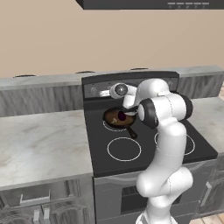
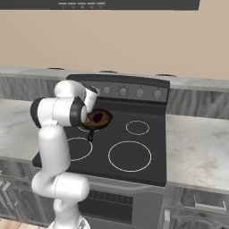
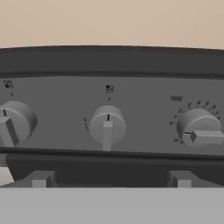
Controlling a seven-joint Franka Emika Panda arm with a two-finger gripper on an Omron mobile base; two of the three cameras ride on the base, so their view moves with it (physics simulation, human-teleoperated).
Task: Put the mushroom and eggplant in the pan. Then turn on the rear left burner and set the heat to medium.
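One pan (image 1: 118, 118), one eggplant (image 1: 122, 116), perhaps five knobs (image 2: 123, 92).

Glossy blk glass cooktop (image 1: 148, 151), marble-look counter (image 1: 39, 148)

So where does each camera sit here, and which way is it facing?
Left base view: behind the arm's left, looking down on the stove; the arm rises lower right, beside the pan.
Right base view: behind its right, same stove; arm lower left.
Hand view: faces the control panel, middle knob ahead; tool open, finger tips at the bottom.
Shared: both base views show the pan holding the eggplant.

Even soft light, faint shadows, slightly blurry
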